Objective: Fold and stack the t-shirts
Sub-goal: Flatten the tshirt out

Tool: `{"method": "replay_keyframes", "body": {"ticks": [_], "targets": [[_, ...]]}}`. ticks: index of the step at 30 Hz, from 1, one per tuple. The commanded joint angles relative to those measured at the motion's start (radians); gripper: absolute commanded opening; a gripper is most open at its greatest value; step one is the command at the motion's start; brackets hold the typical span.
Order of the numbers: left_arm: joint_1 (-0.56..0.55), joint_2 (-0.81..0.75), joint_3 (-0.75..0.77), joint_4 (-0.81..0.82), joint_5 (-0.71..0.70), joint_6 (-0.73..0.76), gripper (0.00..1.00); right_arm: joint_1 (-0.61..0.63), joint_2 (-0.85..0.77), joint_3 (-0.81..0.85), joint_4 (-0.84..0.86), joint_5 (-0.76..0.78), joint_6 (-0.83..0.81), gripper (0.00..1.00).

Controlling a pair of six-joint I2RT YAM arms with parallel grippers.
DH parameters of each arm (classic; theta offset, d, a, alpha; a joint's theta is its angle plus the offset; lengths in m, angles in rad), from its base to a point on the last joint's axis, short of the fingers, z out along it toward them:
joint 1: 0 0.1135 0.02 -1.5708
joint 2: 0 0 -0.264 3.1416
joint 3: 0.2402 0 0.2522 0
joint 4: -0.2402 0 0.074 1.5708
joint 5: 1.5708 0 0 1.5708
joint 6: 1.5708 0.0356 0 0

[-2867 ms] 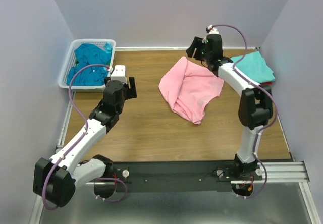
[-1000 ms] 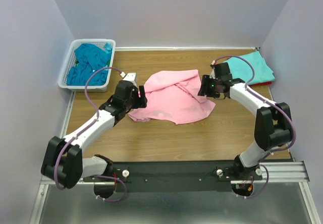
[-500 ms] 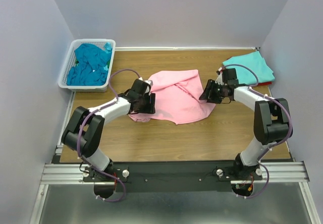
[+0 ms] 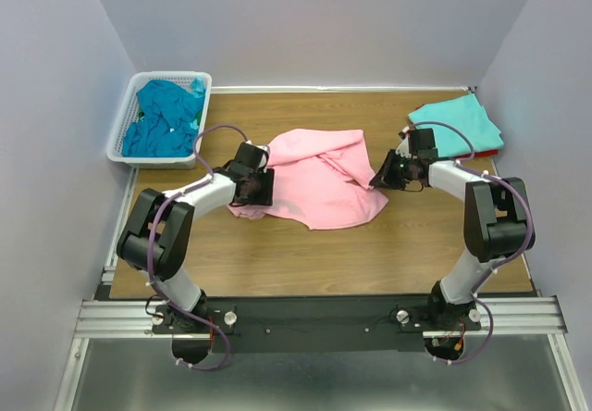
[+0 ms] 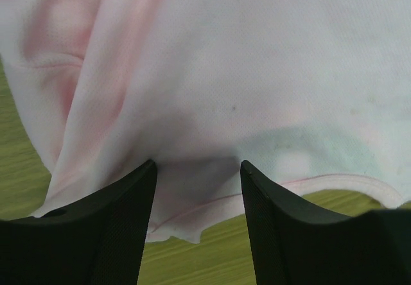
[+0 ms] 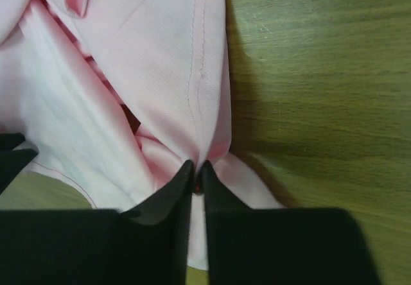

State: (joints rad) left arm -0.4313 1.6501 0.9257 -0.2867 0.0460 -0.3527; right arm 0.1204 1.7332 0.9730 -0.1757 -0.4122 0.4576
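Light pink soft t-shirt (image 4: pixel 319 180) lies rumpled mid brown wood worktop (image 4: pixel 305 244), btwn the two arms. L claw (image 5: pixel 198 169) at shirt's left hem: fingers spread, hem edge sitting in the gap, not clamped. R claw (image 6: pixel 196 166) at shirt's right edge: fingers pressed together, pinching a bunched fold of pink fabric. Folded light aqua t-shirt (image 4: pixel 458 122) far right corner, w/ red t-shirt (image 4: pixel 481 155) peeking out under it. Darker teal-blue t-shirts (image 4: pixel 165 119) heaped in white plastic lattice basket (image 4: pixel 148 160), far left.

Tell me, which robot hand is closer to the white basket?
Left. The left gripper is at the left edge of the pink shirt, right of the basket. The right gripper pinches its right edge, much farther away.
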Motion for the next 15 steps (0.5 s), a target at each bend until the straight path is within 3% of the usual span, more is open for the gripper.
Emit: {"method": "replay_keyframes", "body": {"ticks": [1,9,15], "targets": [[0.069,0.022,-0.004,-0.078,-0.072,0.041,0.63,-0.019,-0.041,0.003,0.016,0.038,0.0,0.06],[0.181,0.091,0.12,-0.13,-0.184,0.096,0.63,-0.059,-0.141,0.052,-0.048,0.292,-0.059,0.01],[0.186,0.261,0.404,-0.195,-0.331,0.104,0.63,-0.077,-0.227,0.067,-0.1,0.532,-0.071,0.01]]}}
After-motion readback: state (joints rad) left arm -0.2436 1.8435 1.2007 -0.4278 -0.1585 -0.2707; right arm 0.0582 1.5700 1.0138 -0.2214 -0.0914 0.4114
